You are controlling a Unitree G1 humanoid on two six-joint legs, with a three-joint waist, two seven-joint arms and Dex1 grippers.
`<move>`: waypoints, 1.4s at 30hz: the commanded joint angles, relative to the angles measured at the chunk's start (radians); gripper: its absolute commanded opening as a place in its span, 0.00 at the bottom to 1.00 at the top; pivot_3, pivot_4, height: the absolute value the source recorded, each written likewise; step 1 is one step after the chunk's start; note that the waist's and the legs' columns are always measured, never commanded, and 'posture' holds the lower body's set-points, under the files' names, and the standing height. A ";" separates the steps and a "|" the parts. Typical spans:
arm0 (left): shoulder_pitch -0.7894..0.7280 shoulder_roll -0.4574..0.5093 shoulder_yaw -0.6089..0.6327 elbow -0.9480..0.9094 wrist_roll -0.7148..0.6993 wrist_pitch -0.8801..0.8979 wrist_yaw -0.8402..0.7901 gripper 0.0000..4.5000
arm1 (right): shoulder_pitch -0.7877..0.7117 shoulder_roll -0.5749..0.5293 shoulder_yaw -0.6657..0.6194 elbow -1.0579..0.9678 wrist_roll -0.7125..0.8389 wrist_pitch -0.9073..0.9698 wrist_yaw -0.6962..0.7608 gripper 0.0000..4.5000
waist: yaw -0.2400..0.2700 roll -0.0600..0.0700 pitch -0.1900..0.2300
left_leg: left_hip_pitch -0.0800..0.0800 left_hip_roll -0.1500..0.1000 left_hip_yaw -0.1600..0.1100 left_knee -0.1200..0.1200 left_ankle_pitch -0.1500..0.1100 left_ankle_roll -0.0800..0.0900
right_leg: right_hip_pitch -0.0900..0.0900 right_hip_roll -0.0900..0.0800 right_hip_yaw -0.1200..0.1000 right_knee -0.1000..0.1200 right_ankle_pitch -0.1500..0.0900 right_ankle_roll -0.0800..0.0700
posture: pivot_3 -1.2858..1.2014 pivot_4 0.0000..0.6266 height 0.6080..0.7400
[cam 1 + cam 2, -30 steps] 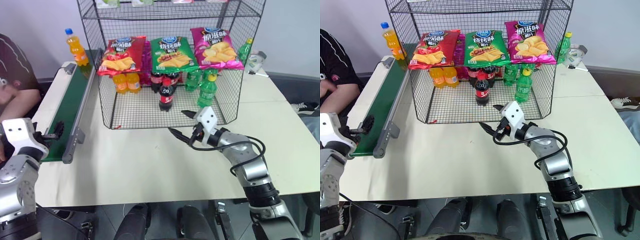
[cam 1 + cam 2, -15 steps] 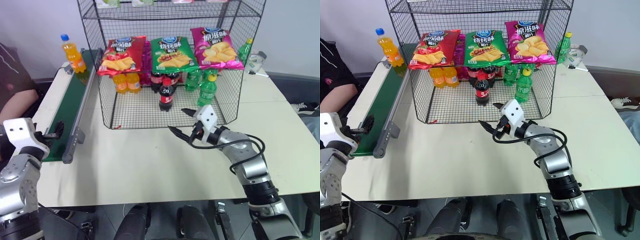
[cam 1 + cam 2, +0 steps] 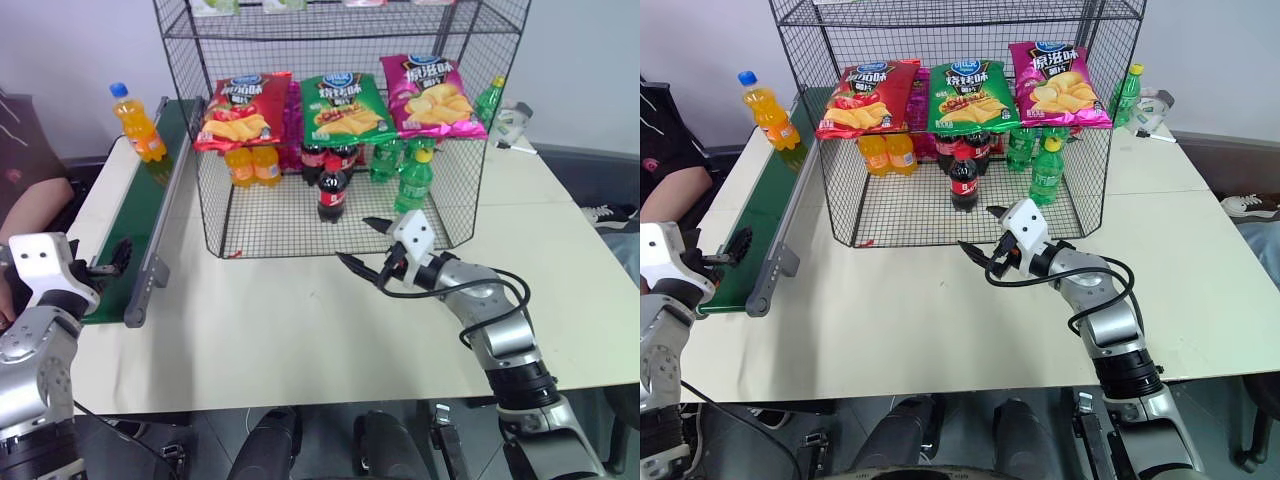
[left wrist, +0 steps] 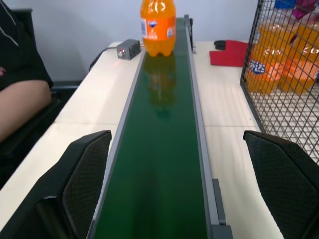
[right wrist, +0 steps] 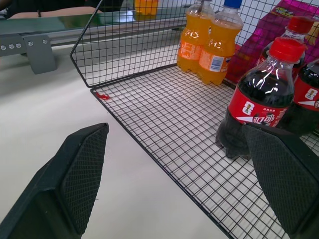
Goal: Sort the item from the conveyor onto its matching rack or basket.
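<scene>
A pale table (image 3: 300, 330) fills the middle of the scene, with a grey-white wall behind it. The biggest thing on it is the black wire-mesh rack (image 3: 340, 120), tiered and open toward the robot. Red, green and pink chip bags (image 3: 345, 105) hang in a row across its front. On its mesh floor stand two orange soda bottles (image 3: 252, 165) at the left, cola bottles (image 3: 332, 190) with red caps in the middle, and green soda bottles (image 3: 412, 185) at the right.

Along the table's left edge runs the conveyor (image 3: 135, 235), a narrow dark green belt between grey rails. The orange soda bottle (image 3: 132, 122) with the blue cap stands upright on the belt toward its far end, well apart from both grippers. A small grey control box (image 4: 128, 49) sits on the table just beside the rail there. A person's arm (image 4: 20, 102) rests to the left of the conveyor.

The left gripper (image 3: 112, 258) hangs over the near end of the belt, its black fingers (image 4: 82, 174) spread wide on either side of the belt and empty. The right gripper (image 3: 362, 247) hovers above the table just in front of the rack's open lower edge, its fingers (image 5: 75, 174) also spread wide, gripping nothing, pointing toward the nearest cola bottle.
</scene>
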 commanded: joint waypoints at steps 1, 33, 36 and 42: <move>-0.015 0.011 -0.004 0.005 0.020 -0.044 0.002 0.99 | -0.028 0.004 -0.011 -0.020 0.002 -0.016 -0.005 1.00 | 0.000 0.000 0.000 | 0.000 0.000 0.000 0.000 0.000 0.000 | 0.000 0.000 0.000 0.000 0.000 0.000 | 0.52 0.24 1.00; -0.027 0.031 0.055 0.066 0.007 -0.087 0.014 0.99 | -0.044 0.016 -0.007 0.000 -0.002 -0.028 -0.007 1.00 | -0.001 0.000 0.000 | 0.000 0.000 0.000 0.000 0.000 0.000 | 0.000 0.000 0.000 0.000 0.000 0.000 | 0.52 0.24 1.00; -0.027 0.033 0.052 0.074 0.008 -0.092 0.016 0.99 | -0.045 0.016 -0.008 0.002 -0.002 -0.029 -0.007 1.00 | -0.001 0.000 0.000 | 0.000 0.000 0.000 0.000 0.000 0.000 | 0.000 0.000 0.000 0.000 0.000 0.000 | 0.52 0.24 1.00; -0.025 0.034 0.049 0.079 0.005 -0.101 0.019 0.99 | -0.042 0.016 -0.006 0.001 -0.003 -0.029 -0.006 1.00 | -0.001 0.000 0.000 | 0.000 0.000 0.000 0.000 0.000 0.000 | 0.000 0.000 0.000 0.000 0.000 0.000 | 0.52 0.24 1.00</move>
